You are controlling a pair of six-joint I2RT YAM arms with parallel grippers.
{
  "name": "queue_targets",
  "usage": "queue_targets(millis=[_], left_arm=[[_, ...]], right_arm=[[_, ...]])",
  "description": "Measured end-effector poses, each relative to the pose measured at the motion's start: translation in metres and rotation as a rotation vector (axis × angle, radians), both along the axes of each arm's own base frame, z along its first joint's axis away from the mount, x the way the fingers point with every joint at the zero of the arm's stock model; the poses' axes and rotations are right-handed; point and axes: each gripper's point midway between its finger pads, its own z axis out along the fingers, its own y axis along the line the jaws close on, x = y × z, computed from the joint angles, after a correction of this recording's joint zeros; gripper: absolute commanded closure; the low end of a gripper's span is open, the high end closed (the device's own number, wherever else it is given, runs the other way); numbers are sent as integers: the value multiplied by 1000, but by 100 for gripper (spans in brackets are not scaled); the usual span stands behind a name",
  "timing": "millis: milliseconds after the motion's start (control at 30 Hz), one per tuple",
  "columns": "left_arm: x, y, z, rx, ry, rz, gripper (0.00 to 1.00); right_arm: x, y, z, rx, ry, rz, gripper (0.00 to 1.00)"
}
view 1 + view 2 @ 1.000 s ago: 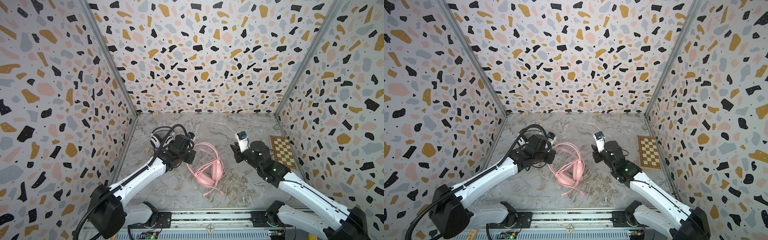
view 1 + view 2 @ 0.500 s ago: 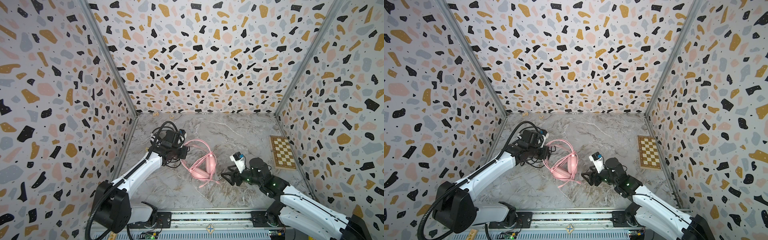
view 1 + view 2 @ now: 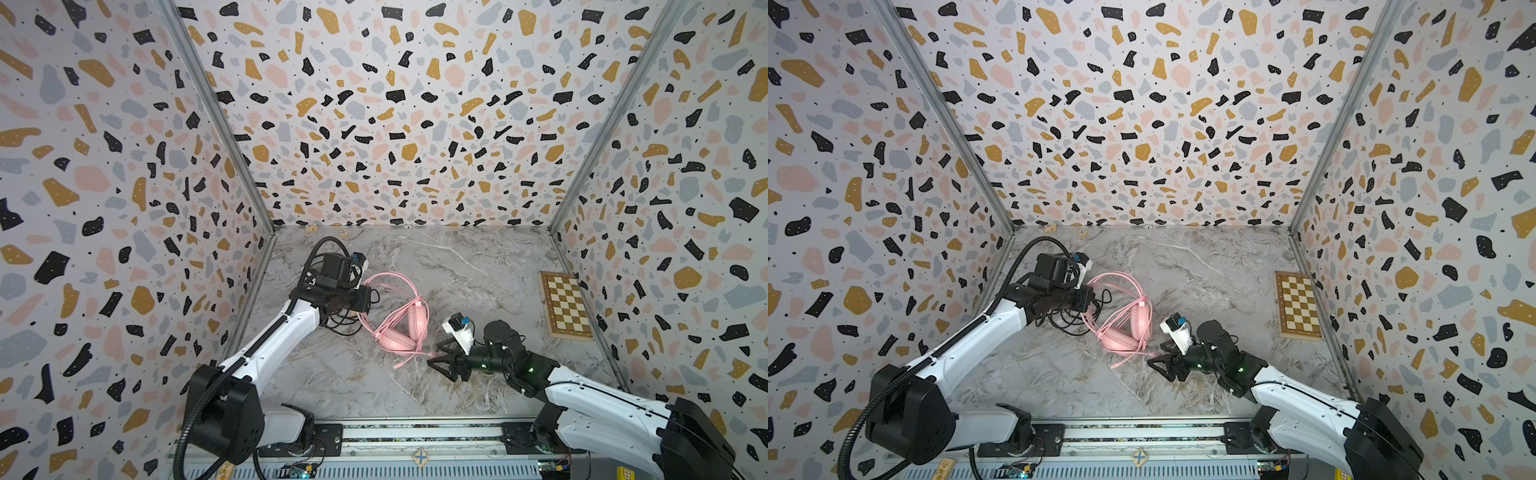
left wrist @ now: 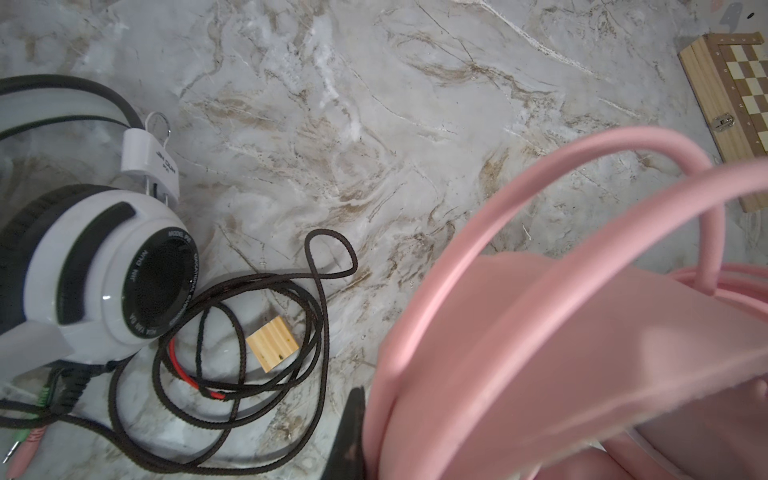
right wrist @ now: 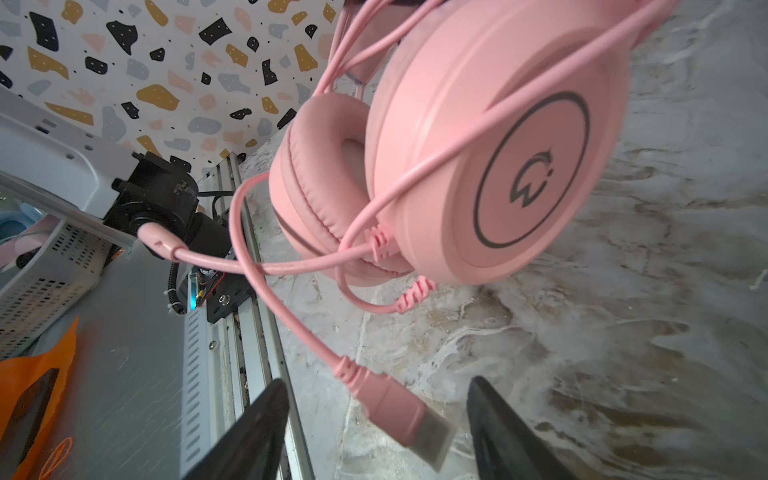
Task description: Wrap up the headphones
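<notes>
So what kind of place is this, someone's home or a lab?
Most likely a robot test booth, not a home: terrazzo-print panels wall in a marble-look tabletop, and the left arm and right arm stand on a rail at its front edge.

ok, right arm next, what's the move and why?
Probably close the right gripper on the pink USB plug: its jaws stand open with the plug between them, while the left gripper holds the pink headset by its headband.
</notes>
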Motion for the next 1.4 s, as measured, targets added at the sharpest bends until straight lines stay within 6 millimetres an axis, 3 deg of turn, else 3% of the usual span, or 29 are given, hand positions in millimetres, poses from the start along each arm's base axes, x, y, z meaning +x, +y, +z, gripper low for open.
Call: queue_targets(millis=[100,467,733,1100,1400], left_arm=[[-2,0,-2,1,9,-4,100],[-5,6,-5,3,36,3,100],[-5,6,-5,10,31,-7,100],[-12,7,-21,7,67,-7,100],[-30,-2,-38,-18,113,-46,100]], right_arm=[[-3,6,-5,-7,-2,21,37],[0,14,-10,-20,-14,38,91],[14,18,10,-24,-61,2,93],[56,31,95,-55,-284,-74,93],[87,33,79,-220,-328,-145,92]])
